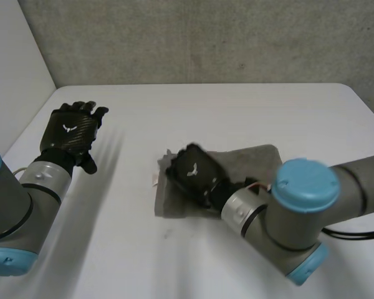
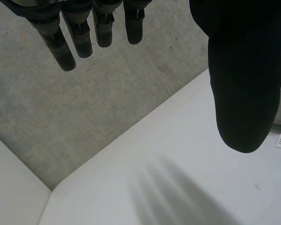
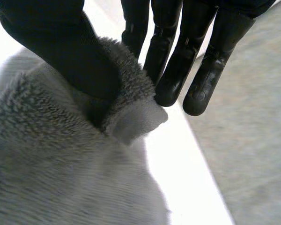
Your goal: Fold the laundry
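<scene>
Item: grey fleece cloth, small, with a plush pile on one face and a flatter knit on the other in the right wrist view.
Cloth position: lies mostly flat on the white table about mid-table, toward the robot's right side, well apart from the left hand.
Cloth tag: small white label sticks out at the cloth edge nearest the left arm; its corner is also visible in the left wrist view, beside the thumb.
Right hand: moves fast above the table, holding up the cloth at the end nearest the left arm, palm down.
Right hand grip: closed on the cloth. The thumb presses into the pile from one side and the fingers stand against the other, so a rolled-up edge of cloth is pinched between them.
Right arm: reaches in low across the near right part of the table, over the cloth's near edge.
Left hand: held over the left part of the table, touching nothing.
Left hand grip: open. Its fingers are straight and spread, the thumb is apart from them, and nothing is held.
Background: grey concrete-look wall behind the far table edge.
</scene>
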You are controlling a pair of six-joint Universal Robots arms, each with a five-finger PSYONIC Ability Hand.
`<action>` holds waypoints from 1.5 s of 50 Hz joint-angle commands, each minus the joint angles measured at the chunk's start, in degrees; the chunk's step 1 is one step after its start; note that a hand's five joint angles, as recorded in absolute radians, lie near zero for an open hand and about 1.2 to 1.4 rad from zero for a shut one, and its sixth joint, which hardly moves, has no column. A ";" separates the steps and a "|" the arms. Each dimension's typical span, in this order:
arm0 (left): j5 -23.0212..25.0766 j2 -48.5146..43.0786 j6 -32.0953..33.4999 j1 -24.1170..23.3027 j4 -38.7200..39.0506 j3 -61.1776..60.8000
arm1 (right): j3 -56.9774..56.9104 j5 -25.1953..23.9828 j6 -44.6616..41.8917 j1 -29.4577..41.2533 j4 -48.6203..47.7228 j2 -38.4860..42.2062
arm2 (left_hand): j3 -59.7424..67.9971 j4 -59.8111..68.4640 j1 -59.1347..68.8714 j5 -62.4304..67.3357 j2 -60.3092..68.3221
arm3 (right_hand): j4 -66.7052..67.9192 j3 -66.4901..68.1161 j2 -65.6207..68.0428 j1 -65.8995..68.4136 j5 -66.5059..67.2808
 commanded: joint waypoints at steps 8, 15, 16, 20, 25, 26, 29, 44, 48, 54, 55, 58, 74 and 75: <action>0.35 -0.11 0.01 -1.12 0.28 -1.25 | 1.64 9.87 14.91 -9.16 5.23 -6.61 | 0.48 0.45 0.30 -1.42 0.57 | -57.43 -57.33 -56.35 -43.79 -55.37; 0.35 -0.20 0.01 -1.83 0.46 -1.25 | 6.46 8.82 26.76 -17.67 16.81 -10.47 | 0.48 0.45 0.30 -1.42 0.57 | -57.43 -57.33 -56.35 -43.79 -55.37; 0.35 -0.20 0.01 -1.83 0.63 -1.25 | 6.48 8.82 26.77 -17.68 16.83 -10.47 | 0.48 0.45 0.30 -1.42 0.57 | -57.43 -57.33 -56.35 -43.79 -55.37; 0.35 -0.46 0.01 -1.91 0.72 -1.25 | 11.12 7.68 26.16 -22.77 18.23 -10.74 | 0.48 0.45 0.30 -1.42 0.57 | -57.43 -57.33 -56.35 -43.79 -55.37; 0.35 -0.73 0.01 -2.35 0.72 -1.33 | 14.64 7.06 24.93 -26.72 18.06 -10.91 | 0.48 0.45 0.30 -1.42 0.57 | -51.86 -51.76 -50.78 -38.22 -49.81; 0.35 -0.73 0.01 -2.35 0.72 -1.33 | 15.61 6.45 24.58 -28.30 17.97 -10.91 | 0.48 0.45 0.30 -1.42 0.57 | -44.97 -44.87 -43.89 -31.33 -42.91; 0.35 -0.73 0.01 -2.53 0.72 -1.33 | 17.02 4.61 23.61 -30.24 16.22 -10.91 | 0.48 0.45 0.30 -1.42 0.57 | -14.13 -14.03 -13.05 -0.49 -12.07; 0.18 -0.11 0.01 -2.70 0.72 -1.33 | 12.47 8.29 5.86 -20.11 4.88 -18.03 | 0.48 0.45 0.30 -1.42 0.57 | 12.57 12.67 13.65 26.21 14.63; 0.00 0.07 -0.07 -2.70 0.64 -1.33 | 5.97 7.94 5.15 -6.12 5.40 -12.87 | 0.48 0.45 0.30 -1.42 0.57 | 12.57 12.67 13.65 26.21 14.63; -0.09 0.24 -0.08 -2.70 0.46 -1.33 | 4.02 7.32 4.62 1.83 5.84 -6.78 | 0.48 0.45 0.30 -1.42 0.57 | 12.57 12.67 13.65 26.21 14.63; -0.09 0.59 -0.08 -2.70 0.29 -1.33 | 4.45 6.63 4.10 3.57 5.84 -4.87 | 0.48 0.45 0.30 -1.42 0.57 | 12.57 12.67 13.65 26.21 14.63; -0.26 1.64 -0.16 -2.79 0.02 -1.33 | 5.07 6.18 2.69 5.34 5.84 -2.31 | 0.64 0.62 0.47 -1.26 0.74 | 12.57 12.67 13.65 26.21 14.63; -6.23 0.25 -8.15 -15.17 -9.79 13.49 | 4.28 9.87 31.30 -7.65 10.49 -19.78 | 3.84 3.81 3.67 1.94 3.94 | -57.43 -57.33 -56.35 -43.79 -55.37; -6.94 -1.76 -9.47 -16.92 -12.43 16.48 | 3.93 9.09 35.17 -9.14 12.24 -20.23 | 3.84 3.81 3.67 1.94 3.94 | -57.43 -57.33 -56.35 -43.79 -55.37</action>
